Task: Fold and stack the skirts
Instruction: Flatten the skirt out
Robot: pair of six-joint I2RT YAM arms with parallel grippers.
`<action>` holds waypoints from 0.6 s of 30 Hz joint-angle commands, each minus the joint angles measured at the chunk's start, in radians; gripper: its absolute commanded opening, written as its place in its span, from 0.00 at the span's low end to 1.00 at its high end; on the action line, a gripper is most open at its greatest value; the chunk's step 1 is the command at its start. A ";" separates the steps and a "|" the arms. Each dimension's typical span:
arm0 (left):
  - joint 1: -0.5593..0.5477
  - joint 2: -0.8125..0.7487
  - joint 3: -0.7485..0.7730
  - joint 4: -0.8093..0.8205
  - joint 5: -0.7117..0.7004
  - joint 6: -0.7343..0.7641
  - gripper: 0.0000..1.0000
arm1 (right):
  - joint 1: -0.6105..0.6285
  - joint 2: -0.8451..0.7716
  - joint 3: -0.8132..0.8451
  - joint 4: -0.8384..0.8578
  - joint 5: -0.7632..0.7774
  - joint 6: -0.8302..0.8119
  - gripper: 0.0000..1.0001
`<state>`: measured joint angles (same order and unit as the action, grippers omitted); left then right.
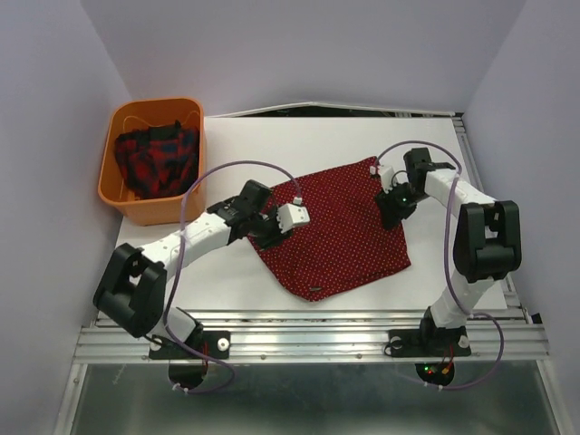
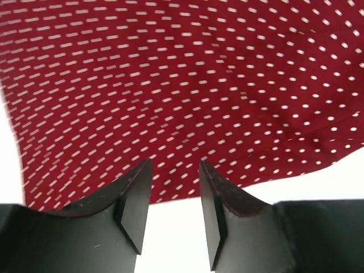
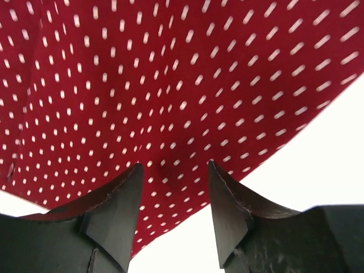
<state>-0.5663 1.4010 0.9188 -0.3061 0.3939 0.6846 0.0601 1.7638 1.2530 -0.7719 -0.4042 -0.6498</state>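
Jaws half apart on both: left gripper [image 2: 175,164] and right gripper [image 3: 174,165] at opposite edges of the polka-dot skirt [image 1: 340,231] (flat on the table [image 1: 272,136]).

polka-dot skirt [image 1: 343,231] spread on table [image 1: 237,145], an arm at each side
left gripper [image 1: 270,230] sits over the skirt's left edge, right gripper [image 1: 391,207] over its far right edge; both jaws partly open. plaid skirt [image 1: 156,161] lies bunched inside orange basket [image 1: 149,214], far left corner.

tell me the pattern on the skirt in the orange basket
Skirt: red-and-dark plaid, best in top external view.
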 commanded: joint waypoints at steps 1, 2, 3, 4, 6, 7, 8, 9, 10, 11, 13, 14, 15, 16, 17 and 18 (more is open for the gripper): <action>-0.085 0.065 0.005 -0.048 -0.075 0.048 0.43 | -0.002 -0.006 -0.041 -0.099 0.034 -0.022 0.53; -0.104 0.072 -0.009 -0.057 -0.085 0.067 0.41 | -0.002 -0.006 -0.050 -0.107 0.036 -0.030 0.53; -0.122 0.078 -0.046 -0.068 -0.098 0.085 0.38 | 0.007 -0.006 -0.069 -0.115 0.039 -0.039 0.50; -0.139 0.078 -0.064 -0.074 -0.113 0.102 0.37 | 0.007 -0.007 -0.076 -0.122 0.041 -0.047 0.50; -0.176 0.069 -0.098 -0.086 -0.145 0.133 0.35 | 0.007 -0.010 -0.076 -0.145 0.041 -0.051 0.49; -0.181 0.058 -0.100 -0.093 -0.144 0.136 0.35 | 0.007 -0.015 -0.067 -0.151 0.030 -0.047 0.48; -0.181 0.043 -0.098 -0.093 -0.136 0.133 0.35 | 0.007 -0.018 -0.058 -0.156 0.024 -0.036 0.49; -0.181 0.021 -0.094 -0.093 -0.124 0.130 0.39 | 0.007 -0.021 -0.044 -0.171 0.010 -0.028 0.49; -0.181 -0.031 -0.083 -0.087 -0.087 0.124 0.41 | 0.007 -0.024 -0.009 -0.179 -0.017 -0.008 0.50; -0.182 -0.055 -0.075 -0.085 -0.063 0.116 0.45 | 0.007 -0.024 0.008 -0.187 -0.030 0.002 0.51; -0.207 -0.117 -0.049 -0.094 -0.017 0.112 0.51 | 0.007 -0.021 0.069 -0.194 -0.070 0.027 0.52; -0.225 -0.129 -0.040 -0.094 -0.017 0.112 0.52 | 0.007 -0.014 0.088 -0.196 -0.079 0.053 0.53; -0.243 -0.135 -0.022 -0.097 -0.017 0.110 0.52 | 0.007 -0.009 0.106 -0.193 -0.091 0.068 0.53; -0.274 -0.134 -0.012 -0.097 -0.017 0.104 0.52 | 0.007 -0.004 0.121 -0.190 -0.106 0.082 0.53; -0.285 -0.126 0.009 -0.099 -0.015 0.098 0.52 | 0.007 0.012 0.150 -0.184 -0.113 0.107 0.53; -0.294 -0.116 0.009 -0.102 -0.006 0.096 0.53 | 0.007 0.023 0.163 -0.184 -0.117 0.116 0.53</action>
<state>-0.8158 1.2858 0.8753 -0.4011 0.3367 0.7849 0.0605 1.7706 1.3331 -0.9520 -0.4545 -0.6041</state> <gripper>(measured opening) 0.523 0.532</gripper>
